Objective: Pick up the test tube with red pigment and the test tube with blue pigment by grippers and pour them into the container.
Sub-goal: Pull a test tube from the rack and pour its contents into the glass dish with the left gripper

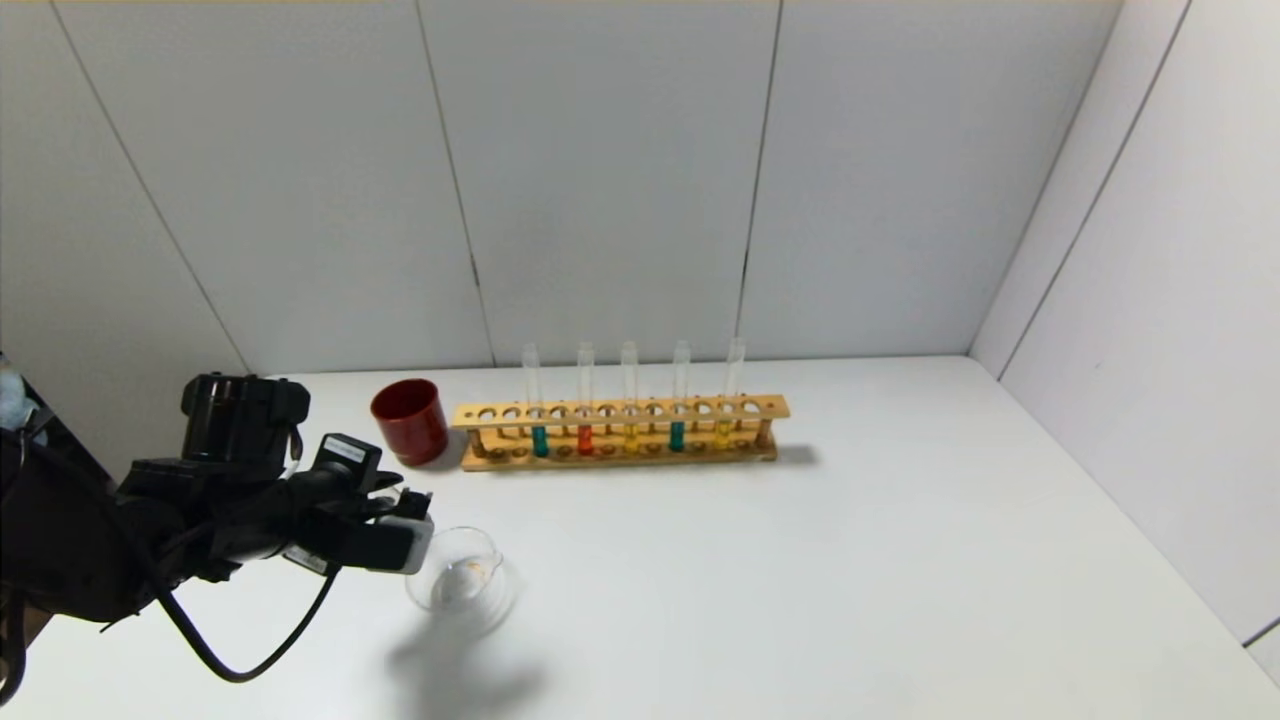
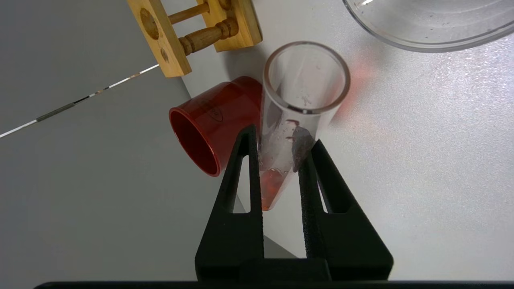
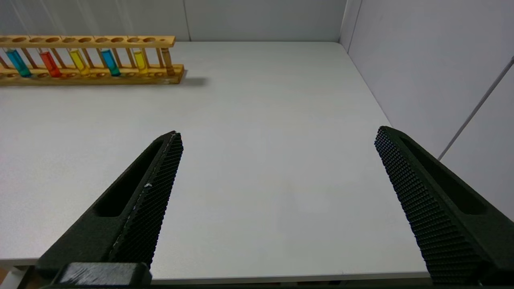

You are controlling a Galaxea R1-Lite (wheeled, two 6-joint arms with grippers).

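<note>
My left gripper (image 2: 281, 154) is clenched on the test tube with red pigment (image 2: 299, 116), both jaws pressing its lower half, a little above the round tip where pink-red liquid sits. The tube lies tilted, mouth forward, near the rim of the glass container (image 1: 462, 580), which sits on the white table (image 1: 800, 560) in front of the dark red cup (image 1: 410, 420). I judge this tube not yet poured out. It is light, rigid and smooth glass, so it could slip or crack; I would keep the squeeze modest and the hold low on the barrel.

My right gripper (image 3: 277, 160) hangs over bare table with its jaws spread wide, grasping nothing. The test tube with blue pigment (image 1: 677, 395) stands upright in the wooden rack (image 1: 620, 430); I would take it by its clear upper part above the rack.
</note>
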